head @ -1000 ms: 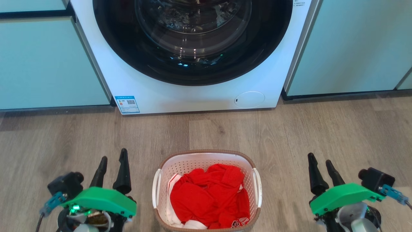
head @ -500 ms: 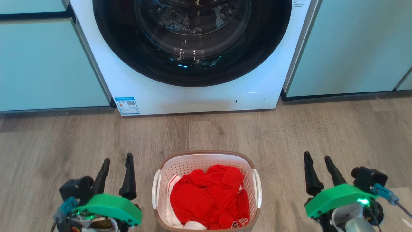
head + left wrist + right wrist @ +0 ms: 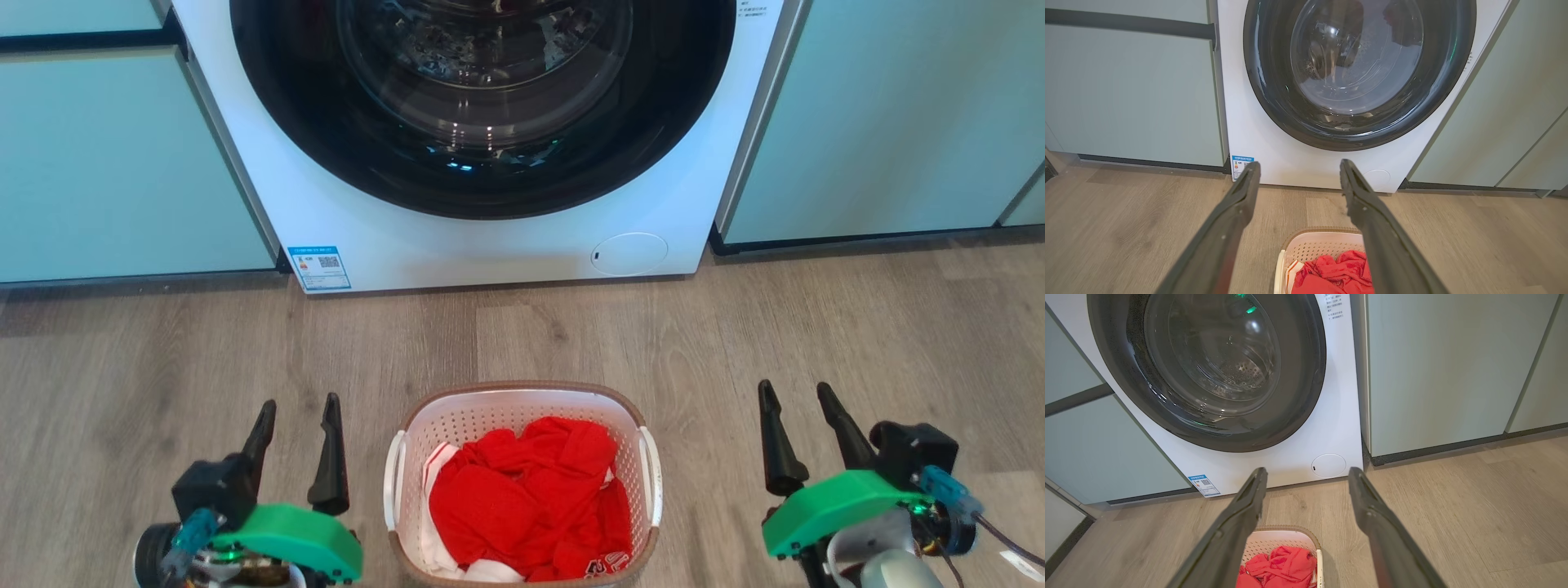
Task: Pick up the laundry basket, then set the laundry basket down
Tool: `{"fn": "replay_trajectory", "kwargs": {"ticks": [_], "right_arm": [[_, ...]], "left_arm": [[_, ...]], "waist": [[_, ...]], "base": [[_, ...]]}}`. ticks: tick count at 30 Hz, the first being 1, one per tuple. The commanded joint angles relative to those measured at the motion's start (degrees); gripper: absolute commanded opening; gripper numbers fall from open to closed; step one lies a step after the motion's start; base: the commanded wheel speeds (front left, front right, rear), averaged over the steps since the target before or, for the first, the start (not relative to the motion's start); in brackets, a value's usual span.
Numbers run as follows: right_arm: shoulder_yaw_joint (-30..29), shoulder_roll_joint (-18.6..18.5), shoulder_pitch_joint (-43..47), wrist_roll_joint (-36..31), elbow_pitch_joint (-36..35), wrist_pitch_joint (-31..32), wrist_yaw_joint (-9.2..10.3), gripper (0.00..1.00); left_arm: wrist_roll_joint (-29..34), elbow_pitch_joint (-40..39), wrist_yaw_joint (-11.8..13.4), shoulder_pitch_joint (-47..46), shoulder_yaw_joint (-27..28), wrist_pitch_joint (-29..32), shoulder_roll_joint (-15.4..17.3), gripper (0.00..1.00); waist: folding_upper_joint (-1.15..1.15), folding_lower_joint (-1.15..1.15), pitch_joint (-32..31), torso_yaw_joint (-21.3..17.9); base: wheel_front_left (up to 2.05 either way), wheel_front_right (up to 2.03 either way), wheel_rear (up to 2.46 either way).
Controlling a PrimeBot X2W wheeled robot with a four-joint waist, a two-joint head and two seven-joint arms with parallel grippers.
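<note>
The laundry basket (image 3: 482, 418) stands on the wood floor in front of the washing machine: white, perforated, with a brown rim, and red clothes (image 3: 531, 490) inside. My left gripper (image 3: 299, 402) is open to the left of it, a short way from the white side handle. On the other side, farther from the basket, my right gripper (image 3: 793, 385) is open too. Neither touches the basket. In the left wrist view the basket (image 3: 1314, 247) lies low between the spread fingers of the left gripper (image 3: 1299, 163). The right wrist view has the basket (image 3: 1282, 538) below the right gripper (image 3: 1308, 470).
A white front-loading washing machine (image 3: 490, 237) with a dark round door stands straight ahead. Pale green cabinets flank it on the left (image 3: 122, 163) and on the right (image 3: 882, 122). Wood floor (image 3: 735, 327) lies between the machine and the basket.
Both grippers have drifted inward toward the basket, the left one to the right and the right one to the left. Both stay open. The basket has not moved.
</note>
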State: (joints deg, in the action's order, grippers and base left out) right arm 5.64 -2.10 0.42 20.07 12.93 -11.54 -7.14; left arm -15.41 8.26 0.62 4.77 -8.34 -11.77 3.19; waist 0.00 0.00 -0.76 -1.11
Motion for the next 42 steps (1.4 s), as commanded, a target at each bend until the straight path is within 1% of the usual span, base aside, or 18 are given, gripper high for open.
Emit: {"fn": "replay_trajectory", "kwargs": {"ticks": [1, 15, 42], "right_arm": [[1.51, -0.66, -1.80, -1.80, -2.37, -1.12, -0.31, 1.00], [2.77, -0.77, -1.64, -10.54, -2.74, -3.46, -0.35, 1.00], [2.11, -0.77, -1.83, -10.19, -2.53, -3.46, -0.35, 1.00]], "left_arm": [[1.69, -1.72, 0.55, -1.51, 1.95, -0.89, 0.12, 1.00], [10.33, -0.46, 0.24, -1.24, 2.07, -3.23, -0.20, 1.00], [9.59, 0.41, -0.01, -1.67, 2.20, -3.23, -0.31, 1.00]], "waist": [[0.00, 0.00, 0.02, -0.01], [0.00, 0.00, 0.15, 0.04], [0.00, 0.00, 1.05, 0.14]], "base": [[0.00, 0.00, 0.00], [0.00, 0.00, 0.00], [0.00, 0.00, 0.00]]}}
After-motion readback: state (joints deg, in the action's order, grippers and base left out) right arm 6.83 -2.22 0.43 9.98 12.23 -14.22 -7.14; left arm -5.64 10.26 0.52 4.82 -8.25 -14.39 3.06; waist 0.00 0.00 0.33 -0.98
